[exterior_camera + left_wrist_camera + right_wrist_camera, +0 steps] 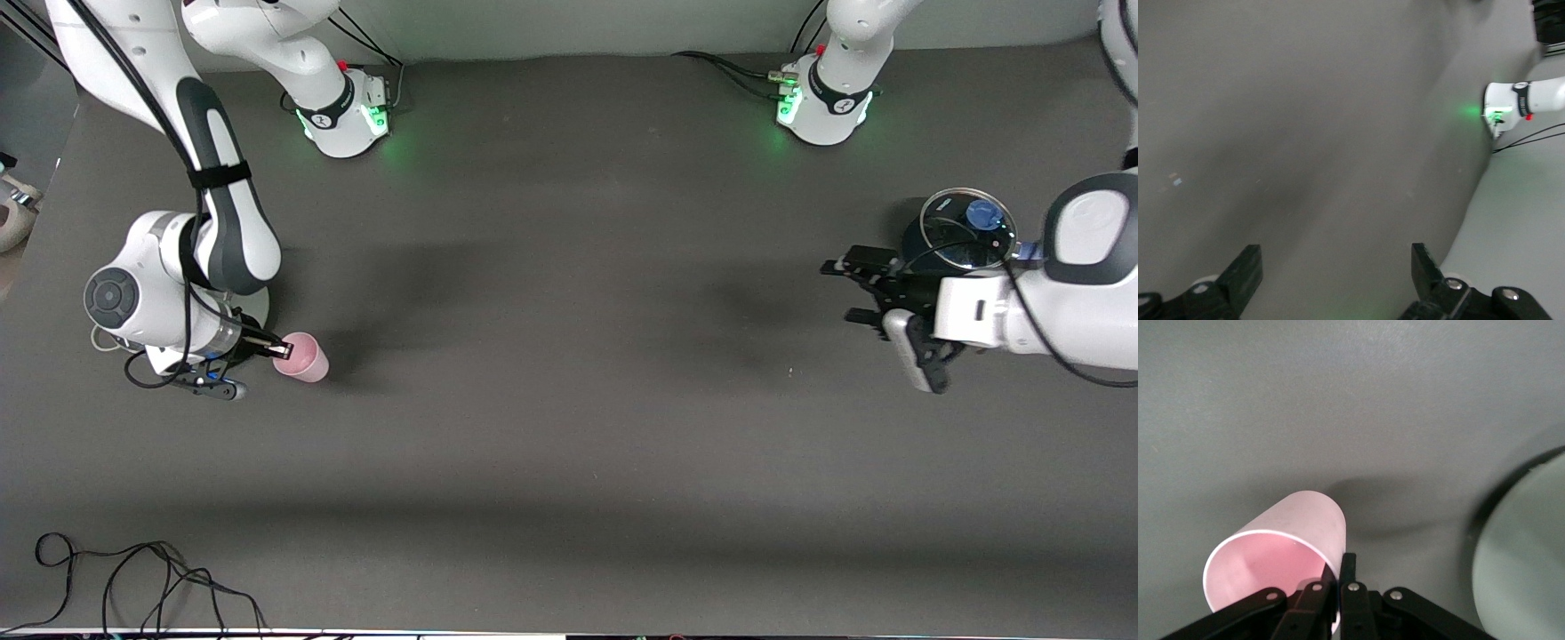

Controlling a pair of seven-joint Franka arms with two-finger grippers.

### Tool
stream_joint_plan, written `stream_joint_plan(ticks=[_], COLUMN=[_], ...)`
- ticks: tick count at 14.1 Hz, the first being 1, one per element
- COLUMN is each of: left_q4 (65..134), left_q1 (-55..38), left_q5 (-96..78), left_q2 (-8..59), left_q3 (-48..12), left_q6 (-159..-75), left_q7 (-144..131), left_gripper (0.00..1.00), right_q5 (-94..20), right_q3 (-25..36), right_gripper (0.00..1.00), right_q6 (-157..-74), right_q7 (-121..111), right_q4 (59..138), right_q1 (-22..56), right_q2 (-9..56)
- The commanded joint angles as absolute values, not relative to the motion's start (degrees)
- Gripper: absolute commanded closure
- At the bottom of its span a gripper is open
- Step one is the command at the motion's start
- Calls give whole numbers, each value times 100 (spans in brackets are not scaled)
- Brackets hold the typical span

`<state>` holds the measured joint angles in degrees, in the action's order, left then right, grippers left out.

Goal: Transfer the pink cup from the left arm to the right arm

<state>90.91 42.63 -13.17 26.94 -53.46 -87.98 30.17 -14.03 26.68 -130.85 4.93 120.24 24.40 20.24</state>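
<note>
Pink cup [302,357] rim pinched by right gripper [281,349], left gripper [852,291] open

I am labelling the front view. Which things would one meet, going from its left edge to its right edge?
Right tool, shut on the rim of the pink cup → left tool, open and holding nothing → dark pot with a glass lid.

A wide stretch of dark grey bench [569,356] is left open between both arms; a black glass-lidded pot [965,233] is stood at the left arm's end.
</note>
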Motion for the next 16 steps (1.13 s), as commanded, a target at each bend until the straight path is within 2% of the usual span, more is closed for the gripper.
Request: stream_joint_plan(ticks=[1, 7, 8, 9, 10, 11, 13, 14, 16], left_q4=[8623, 8490, 8490, 8508, 8612, 8752, 9130, 9288, 9666], left_q1=[4228, 4315, 4333, 4446, 4656, 4884, 5106, 5098, 5106], left_q5=[-540, 912, 1010, 1037, 1046, 1028, 967, 958, 940], left_q2=[2514, 2040, 2013, 1969, 1838, 1654, 1241, 1091, 810], left_q3=[-5335, -5291, -5300, -5291, -5300, -5317, -5326, -5317, -5309], left_q6=[-8377, -7717, -7612, -7524, -7610, -7811, -8225, -8401, -8770], left_q7=[2567, 997, 784, 608, 546, 545, 527, 493, 440], left_gripper=[0, 0, 0, 0, 0, 0, 0, 0, 0], right_q5=[-1670, -1687, -1687, -1687, -1679, -1679, -1670, -1670, -1670], right_q3=[2681, 2681, 2681, 2681, 2681, 2681, 2672, 2672, 2715], right_gripper=[100, 100, 94, 83, 51, 24, 6, 1, 1], right_q6=[-13210, -13245, -13254, -13245, -13245, -13245, -13158, -13044, -12571], right_q7=[220, 264, 229, 229, 229, 229, 220, 228, 281], right_q4=[11997, 11936, 11936, 11927, 11918, 11866, 11760, 11664, 11348], right_q1=[2435, 2426, 2434, 2452, 2470, 2478, 2505, 2505, 2496], right_q2=[2180, 2276, 2259, 2233, 2215, 2171, 2014, 1960, 1811])
